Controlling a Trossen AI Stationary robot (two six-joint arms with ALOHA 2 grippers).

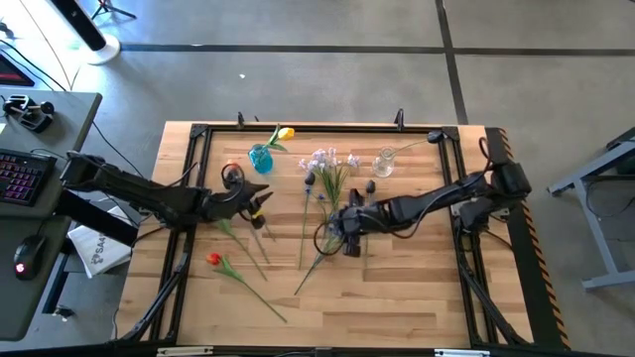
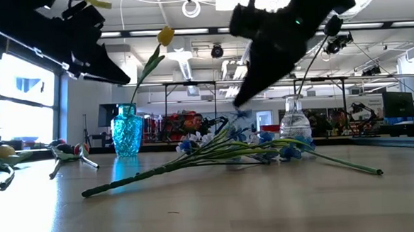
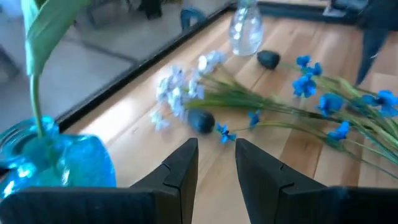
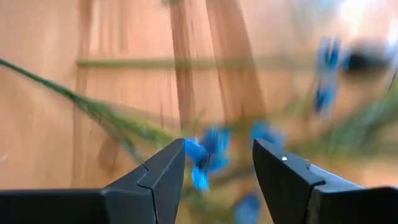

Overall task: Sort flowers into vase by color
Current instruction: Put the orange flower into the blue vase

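Note:
A blue glass vase (image 1: 260, 157) (image 3: 56, 163) (image 2: 127, 131) near the far edge holds one yellow tulip (image 1: 286, 133) (image 2: 165, 36). A clear vase (image 1: 383, 164) (image 3: 244, 31) (image 2: 293, 118) holds a thin stem. Pale blossom sprays (image 1: 322, 159) (image 3: 177, 87) and blue cluster flowers (image 1: 325, 203) (image 3: 329, 102) (image 4: 208, 155) lie flat mid-table. A red tulip (image 1: 213, 260) lies nearer the near left. My left gripper (image 1: 262, 206) (image 3: 216, 152) hovers nearly closed beside the blue vase. My right gripper (image 1: 342, 230) (image 4: 217, 165) hangs open above the blue clusters, raised off them in the low view.
Two dark tulips (image 3: 201, 120) (image 3: 268, 59) lie among the flower heads. An orange flower head (image 1: 233, 169) lies left of the blue vase. A black frame (image 1: 198, 134) borders the wooden table. Bare wood (image 1: 397, 288) spreads toward the near edge.

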